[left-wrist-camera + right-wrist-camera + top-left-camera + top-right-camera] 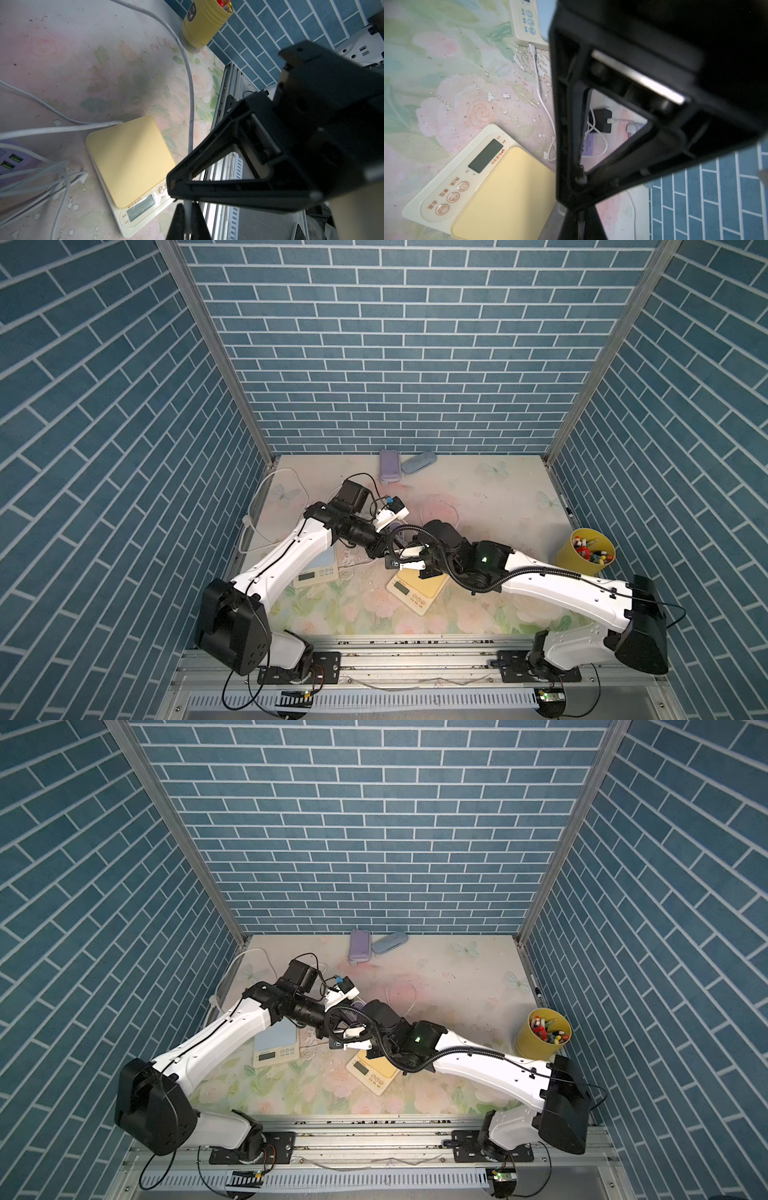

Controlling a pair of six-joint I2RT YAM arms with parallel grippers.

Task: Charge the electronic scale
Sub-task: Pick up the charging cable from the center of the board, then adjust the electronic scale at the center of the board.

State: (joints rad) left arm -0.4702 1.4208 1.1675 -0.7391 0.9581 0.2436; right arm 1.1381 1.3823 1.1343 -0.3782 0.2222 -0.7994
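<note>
the yellow scale [415, 593] is seen on the table [498, 497], at lower centre of both top views, partly covered by the two pincers. the left pincer [182, 199] is clenched on a white cable [191, 104]. the right pincer [575, 205] is clenched too; whether anything is gripped cannot be told.
</note>
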